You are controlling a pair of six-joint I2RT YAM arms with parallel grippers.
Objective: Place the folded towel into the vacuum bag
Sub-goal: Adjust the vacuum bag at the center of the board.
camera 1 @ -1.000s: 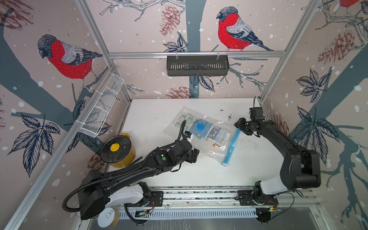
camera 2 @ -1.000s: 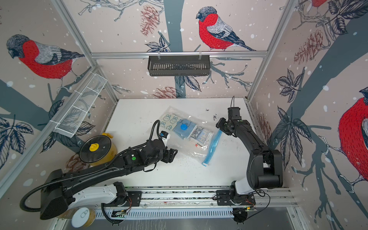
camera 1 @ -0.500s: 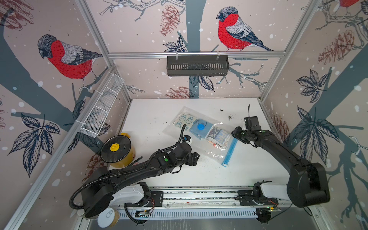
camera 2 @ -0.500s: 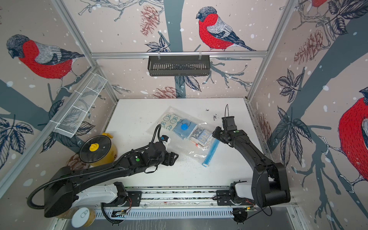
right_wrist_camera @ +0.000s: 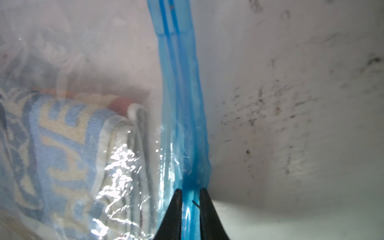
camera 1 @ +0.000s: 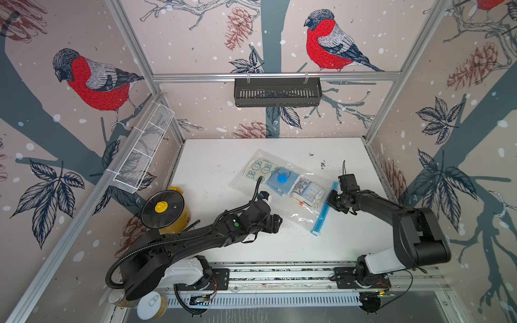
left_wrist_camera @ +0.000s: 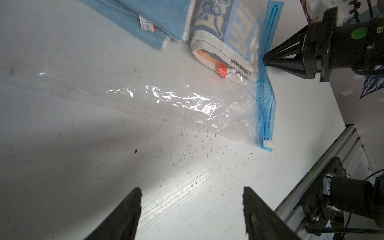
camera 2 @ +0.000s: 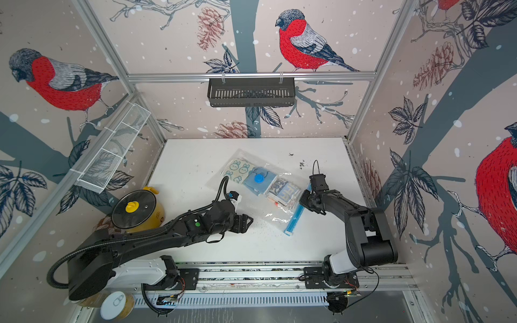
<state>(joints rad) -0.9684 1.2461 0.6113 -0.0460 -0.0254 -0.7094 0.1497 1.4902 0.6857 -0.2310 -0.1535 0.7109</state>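
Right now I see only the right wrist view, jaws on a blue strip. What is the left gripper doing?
Observer: The left gripper is open and empty, over bare table short of the bag.
Operator: What's in the bag?
Observer: Three folded in a row: a bunny-print towel, a plain blue towel, a lettered towel.
Operator: Where on the strip am I?
Observer: The right gripper is part open around the strip near its far end, away from the rail.

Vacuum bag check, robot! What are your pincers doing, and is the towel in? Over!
Left pincer open, empty, hovering over table. Right pincer part open around vacuum bag's blue zip strip. Folded towels inside bag. Nothing blocking.
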